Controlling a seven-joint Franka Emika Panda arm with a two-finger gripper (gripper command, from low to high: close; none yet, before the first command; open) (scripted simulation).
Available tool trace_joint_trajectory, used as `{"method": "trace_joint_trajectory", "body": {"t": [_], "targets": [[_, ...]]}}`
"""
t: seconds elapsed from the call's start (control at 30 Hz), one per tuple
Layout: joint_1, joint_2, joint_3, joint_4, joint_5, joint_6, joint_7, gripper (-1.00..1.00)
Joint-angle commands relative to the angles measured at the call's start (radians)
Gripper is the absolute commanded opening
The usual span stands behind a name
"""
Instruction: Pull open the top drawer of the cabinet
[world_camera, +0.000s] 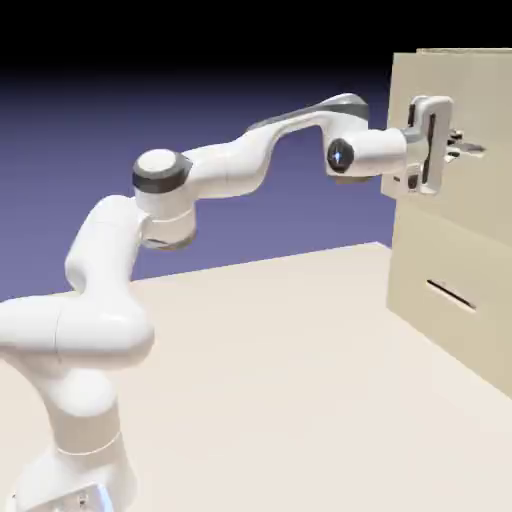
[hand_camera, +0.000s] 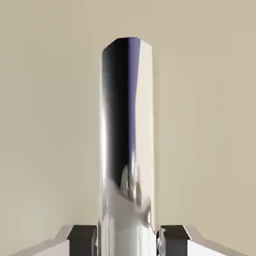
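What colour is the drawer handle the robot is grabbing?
The handle is shiny silver metal with dark reflections. The hand view shows it best.

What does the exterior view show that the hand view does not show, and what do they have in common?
Only the exterior view shows the whole white arm, the table, the cabinet as a box, and the lower drawer's dark handle.

Only the hand view shows the top drawer's handle close up: a shiny metal bar running between the two grey fingertips, which sit against its sides.

Both show the gripper at the top drawer, against its cream front.
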Motion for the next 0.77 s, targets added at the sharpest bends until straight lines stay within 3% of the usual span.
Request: {"method": "trace_joint_trajectory", "body": {"t": [0.0, 0.6, 0.63, 0.73], "targets": [[0.028, 0.003, -0.013, -0.036, 0.01, -0.01, -0.015, -1.0], [0.601, 0.001, -0.303, -0.669, 0.038, -0.12, -0.162, -1.0], [0.601, 0.001, -0.303, -0.669, 0.038, -0.12, -0.162, 1.0], [0.674, -0.01, -0.34, -0.734, 0.024, -0.118, -0.165, 1.0]]}}
